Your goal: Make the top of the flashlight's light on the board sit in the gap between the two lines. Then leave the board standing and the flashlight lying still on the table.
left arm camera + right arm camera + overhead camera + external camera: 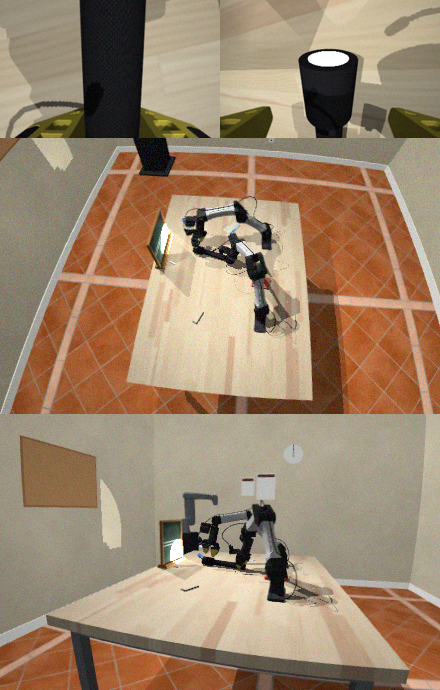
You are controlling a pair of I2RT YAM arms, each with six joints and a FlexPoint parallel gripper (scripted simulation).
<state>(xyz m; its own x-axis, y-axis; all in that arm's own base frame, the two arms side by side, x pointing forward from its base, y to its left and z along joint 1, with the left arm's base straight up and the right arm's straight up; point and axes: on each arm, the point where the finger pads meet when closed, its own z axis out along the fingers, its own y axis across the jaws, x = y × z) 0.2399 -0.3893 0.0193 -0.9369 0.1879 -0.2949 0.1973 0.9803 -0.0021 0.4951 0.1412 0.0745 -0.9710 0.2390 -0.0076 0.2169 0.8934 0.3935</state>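
The board [158,242] [172,530] stands upright at the table's far left edge. A bright light patch [176,550] lies on its lower right; its top is near the pale lines [167,544], but the exact fit is too small to tell. The black flashlight [212,254] [220,563] [112,46] [328,83] lies low and lengthwise, its lit head toward the board. My left gripper [242,564] [112,113] is shut on its barrel. My right gripper [210,550] [330,112] is open above the head end, its fingers on either side without touching.
A small black L-shaped piece [199,318] [190,589] lies near mid-table. A red object [263,283] [270,577] lies beside the left arm. A small pale stick [171,263] lies by the board's foot. The two arms are close together around the flashlight.
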